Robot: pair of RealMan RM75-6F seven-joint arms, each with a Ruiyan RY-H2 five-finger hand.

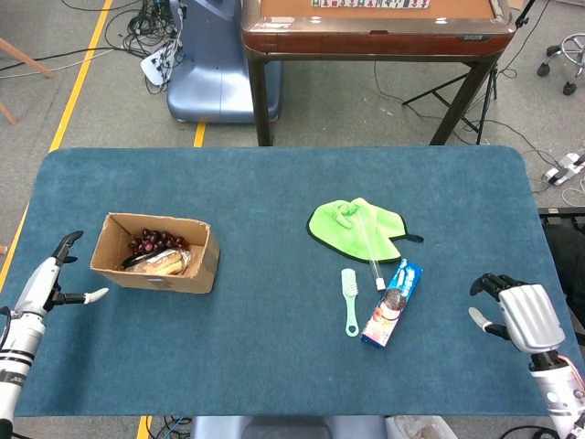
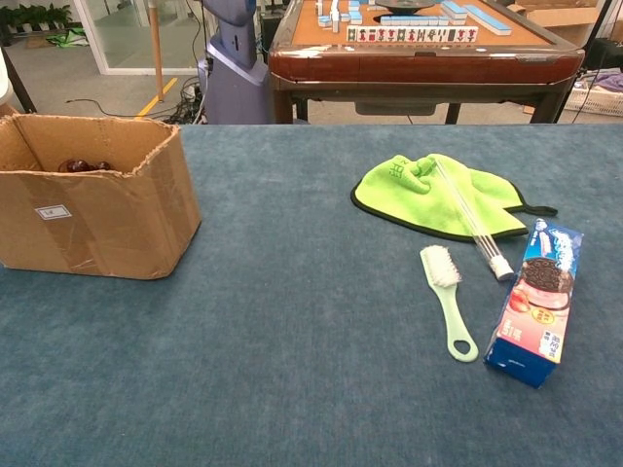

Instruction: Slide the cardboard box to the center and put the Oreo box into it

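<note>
Two task items sit well apart: the cardboard box [image 1: 155, 252] toward the desk's [image 1: 274, 366] left side, the Oreo box [image 1: 393, 302] lying flat right of center beside a green brush [image 1: 349, 300]. Left hand [image 1: 50, 279] hovers near the carton, fingers spread, holding nothing; right hand [image 1: 516, 311] waits with fingers apart, empty.

A robotics test lab — not a home: a blue felt-covered worktable [image 1: 274, 183] stands on grey concrete floor marked with yellow tape lines [image 1: 80, 73], loose cables [image 1: 137, 32] trailing past a blue machine base [image 1: 215, 78]. Behind it sits a mahjong table [image 2: 423, 44] — tiles laid out — beside office-chair castors [image 1: 569, 64].
</note>
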